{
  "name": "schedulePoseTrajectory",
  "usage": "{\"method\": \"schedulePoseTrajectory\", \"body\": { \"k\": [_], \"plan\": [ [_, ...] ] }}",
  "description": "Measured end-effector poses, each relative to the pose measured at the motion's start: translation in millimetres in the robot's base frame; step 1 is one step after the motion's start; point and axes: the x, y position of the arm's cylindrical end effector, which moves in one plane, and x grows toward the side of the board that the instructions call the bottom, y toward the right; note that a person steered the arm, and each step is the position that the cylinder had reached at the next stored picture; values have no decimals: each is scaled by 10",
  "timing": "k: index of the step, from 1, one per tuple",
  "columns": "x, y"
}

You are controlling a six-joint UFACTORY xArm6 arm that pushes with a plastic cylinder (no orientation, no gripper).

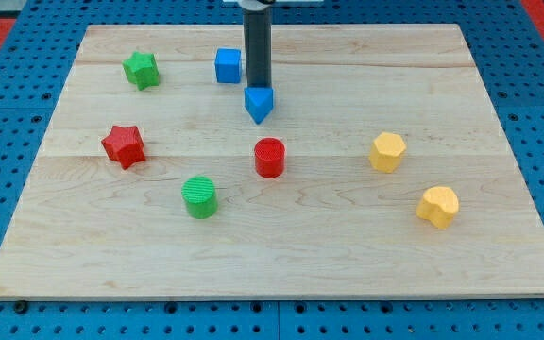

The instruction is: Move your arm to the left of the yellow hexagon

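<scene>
The yellow hexagon [387, 151] sits on the wooden board [281, 255] at the view's right of centre. My tip [257, 88] is at the view's top centre, far to the left of the hexagon, touching the top of a blue pointed block [259, 104]. A blue cube [228, 65] lies just left of the rod.
A yellow heart-like block [437, 206] lies below right of the hexagon. A red cylinder [269, 157] stands at the centre, a green cylinder [199, 196] below left of it. A red star [124, 145] and a green star [141, 69] lie at the left.
</scene>
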Motion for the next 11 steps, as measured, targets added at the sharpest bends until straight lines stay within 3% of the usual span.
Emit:
{"method": "schedulePoseTrajectory", "body": {
  "k": [3, 4, 5, 7, 8, 9, 10, 11],
  "plan": [
    [711, 665],
    [998, 1143],
    [1044, 859],
    [1405, 1102],
    [1321, 1489],
    [1133, 1342],
    [614, 1148],
    [823, 1416]
  ]
}}
